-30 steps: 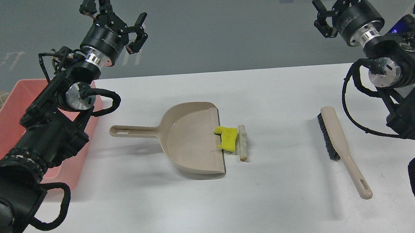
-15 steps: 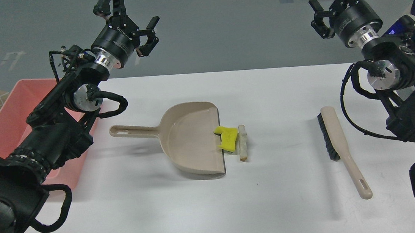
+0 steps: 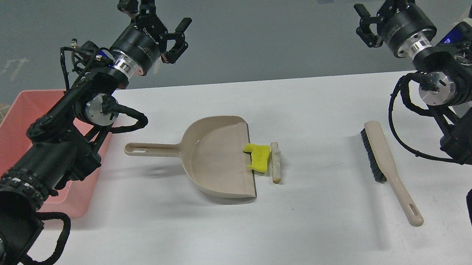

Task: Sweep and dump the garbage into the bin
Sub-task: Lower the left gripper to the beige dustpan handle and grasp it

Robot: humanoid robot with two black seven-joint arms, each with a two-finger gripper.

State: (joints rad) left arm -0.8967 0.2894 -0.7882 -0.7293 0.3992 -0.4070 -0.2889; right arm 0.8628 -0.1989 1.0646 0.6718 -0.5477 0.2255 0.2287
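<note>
Well apart: garbage [image 3: 263,161], left gripper [image 3: 157,8].

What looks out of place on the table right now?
The yellow chunk and bread slice sit at the dustpan lip, the chunk partly over its edge, unswept. The brush lies untouched.

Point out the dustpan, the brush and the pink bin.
dustpan [image 3: 215,160], head view, on the bare floor of its scoop.
brush [image 3: 383,151], head view, on the beige back above the bristles.
pink bin [image 3: 11,132], head view, on its inner wall left of the arm.
</note>
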